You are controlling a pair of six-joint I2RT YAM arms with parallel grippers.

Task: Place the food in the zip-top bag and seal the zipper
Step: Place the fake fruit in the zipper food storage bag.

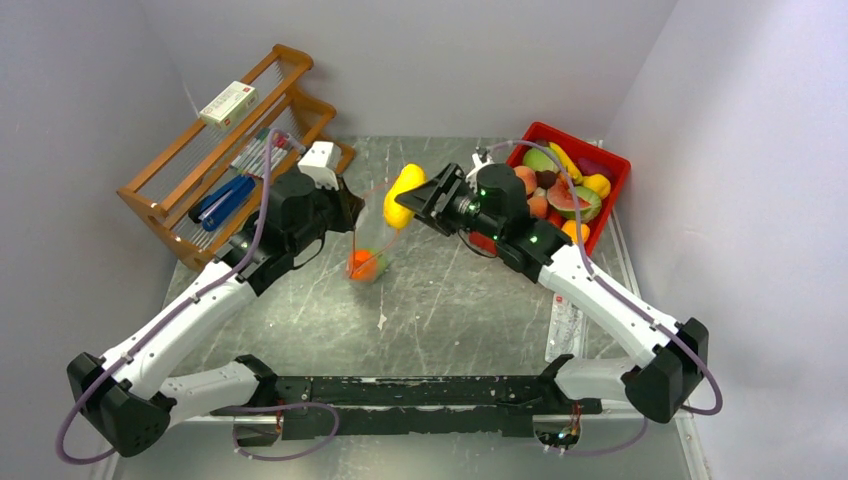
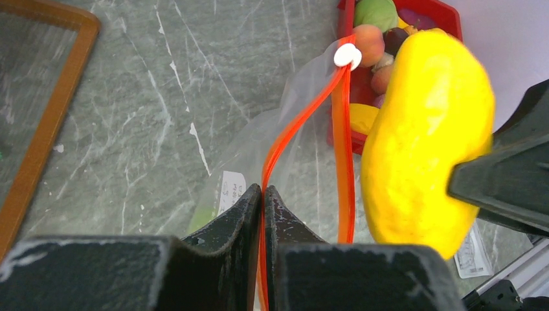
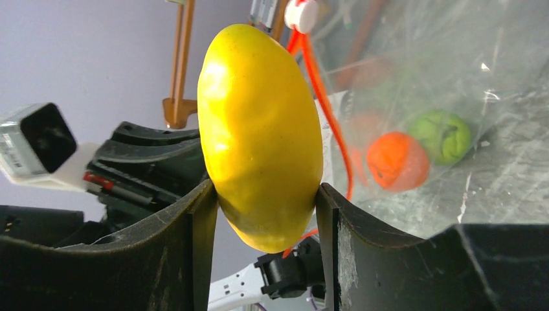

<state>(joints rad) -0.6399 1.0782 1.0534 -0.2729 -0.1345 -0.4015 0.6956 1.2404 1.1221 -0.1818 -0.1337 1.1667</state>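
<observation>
The clear zip-top bag [image 1: 374, 238] hangs upright over the table's middle, mouth open. My left gripper [image 1: 350, 216] is shut on one side of its orange-red zipper [image 2: 292, 126], fingertips [image 2: 263, 190] pinching the strip; a white slider [image 2: 347, 56] sits at the far end. Inside the bag lie an orange fruit [image 3: 397, 161] and a green one [image 3: 444, 135]. My right gripper [image 3: 265, 189] is shut on a yellow fruit [image 3: 259, 123], holding it [image 1: 403, 194] level with the bag's mouth [image 2: 424, 136], just beside the zipper.
A red bin [image 1: 618, 172] with several more toy foods stands at the back right. A wooden rack [image 1: 160, 195] holding a small box [image 1: 228, 102] and blue tools fills the back left. A ruler-like strip [image 1: 565, 322] lies by the right arm.
</observation>
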